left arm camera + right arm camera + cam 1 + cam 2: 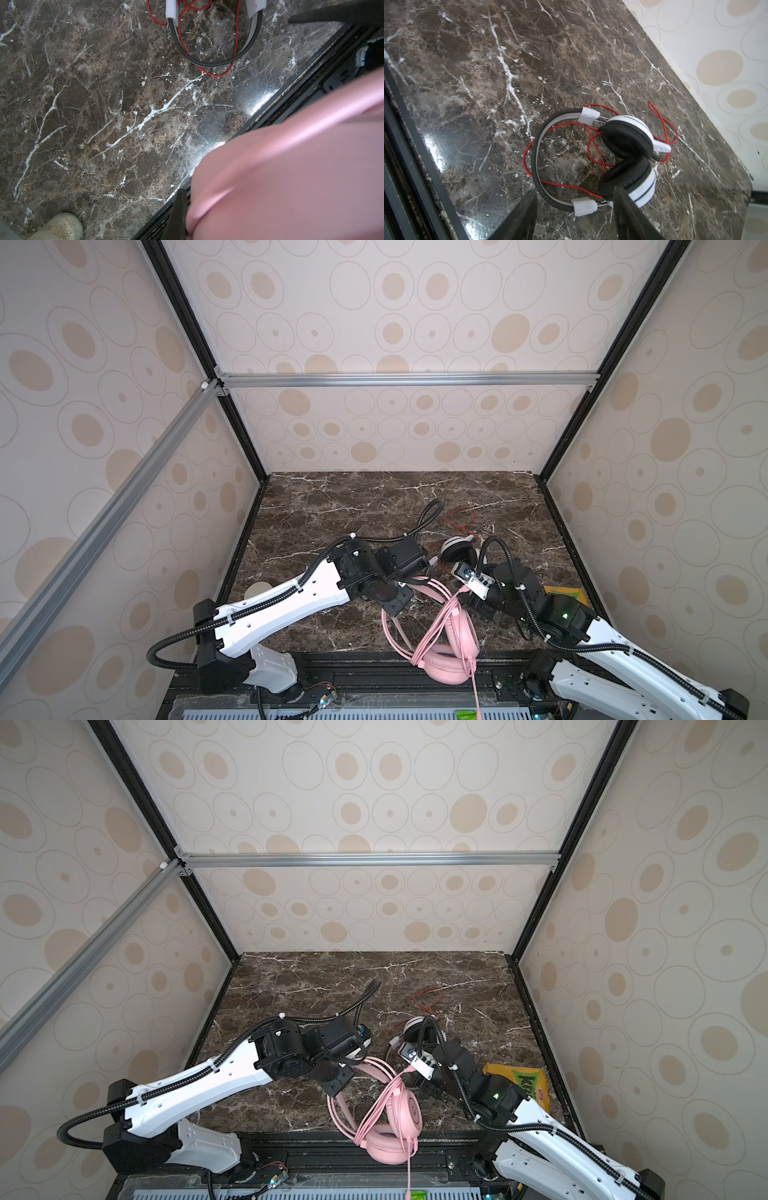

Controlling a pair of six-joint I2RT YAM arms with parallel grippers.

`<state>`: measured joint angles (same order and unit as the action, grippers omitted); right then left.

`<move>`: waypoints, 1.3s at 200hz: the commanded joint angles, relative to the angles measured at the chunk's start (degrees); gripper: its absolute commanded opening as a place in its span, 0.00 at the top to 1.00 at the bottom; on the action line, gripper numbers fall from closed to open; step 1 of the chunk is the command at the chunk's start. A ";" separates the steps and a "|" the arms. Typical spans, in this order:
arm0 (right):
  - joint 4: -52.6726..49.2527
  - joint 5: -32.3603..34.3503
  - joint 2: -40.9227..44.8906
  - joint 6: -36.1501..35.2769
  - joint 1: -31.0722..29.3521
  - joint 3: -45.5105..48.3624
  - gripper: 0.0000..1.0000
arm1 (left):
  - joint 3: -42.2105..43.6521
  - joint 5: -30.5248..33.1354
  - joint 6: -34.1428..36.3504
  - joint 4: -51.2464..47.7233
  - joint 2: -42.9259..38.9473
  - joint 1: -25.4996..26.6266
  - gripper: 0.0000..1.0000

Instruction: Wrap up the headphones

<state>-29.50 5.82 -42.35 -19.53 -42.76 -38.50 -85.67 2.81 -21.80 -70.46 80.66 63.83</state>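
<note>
The pink headphones [451, 655] [395, 1125] are held up over the table's front edge, their pink cable [390, 632] looped over the headband. My left gripper [415, 578] [193, 218] is shut on the pink headband, which fills much of the left wrist view. Only one finger [176, 216] shows there. The white-and-black headphones [455, 549] [627, 143] lie flat behind it, with the thin red cable [461, 518] [663, 124] loose around them. My right gripper [574, 190] hangs open just above their headband slider and near earcup, holding nothing.
A yellow-green snack bag [565, 595] [519, 1077] lies under the right arm. A pale round object [257, 589] [62, 226] sits near the left wall. The pink cable's end [476, 689] hangs over the black front rail [415, 145]. Patterned walls close three sides.
</note>
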 commanded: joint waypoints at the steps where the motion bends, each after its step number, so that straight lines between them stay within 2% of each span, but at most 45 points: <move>1: -1.00 -2.38 -0.59 4.30 3.17 -0.88 0.36 | -3.28 -2.07 -0.38 0.24 -1.45 0.61 1.00; 33: -3.47 -3.80 -5.28 10.96 9.27 -3.48 0.35 | -3.65 -2.28 -1.00 -0.12 -0.86 0.68 1.00; 68: -4.66 -9.78 -11.14 27.86 17.98 -5.88 0.35 | -3.17 -2.46 -2.06 -0.36 0.15 0.68 1.00; 93: 0.41 -12.38 -11.14 37.04 18.60 -4.44 0.30 | -2.59 -2.33 -2.63 -0.15 1.29 0.10 1.00; 112: 7.04 -10.99 -8.95 43.19 18.62 -0.22 0.29 | -2.44 -3.34 -2.72 0.75 2.16 -2.01 1.00; 144: 10.15 -6.09 -5.73 46.24 18.63 4.39 0.26 | -2.15 -8.50 -1.90 3.28 3.32 -9.64 1.00; 170: 10.99 -7.38 -4.79 45.29 18.62 5.20 0.25 | -3.03 -12.24 -2.88 5.79 5.77 -16.19 1.00; 214: 11.57 -6.75 -4.70 45.28 18.62 5.97 0.24 | -10.42 -12.65 -5.62 7.34 12.61 -23.36 1.00; 260: 10.88 -6.90 -2.48 44.76 18.66 6.80 0.20 | -17.94 -16.52 -9.69 11.61 21.02 -34.12 1.00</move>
<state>-18.63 -1.50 -47.22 24.82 -24.29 -32.64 -97.01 -9.61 -27.31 -64.03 98.87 34.94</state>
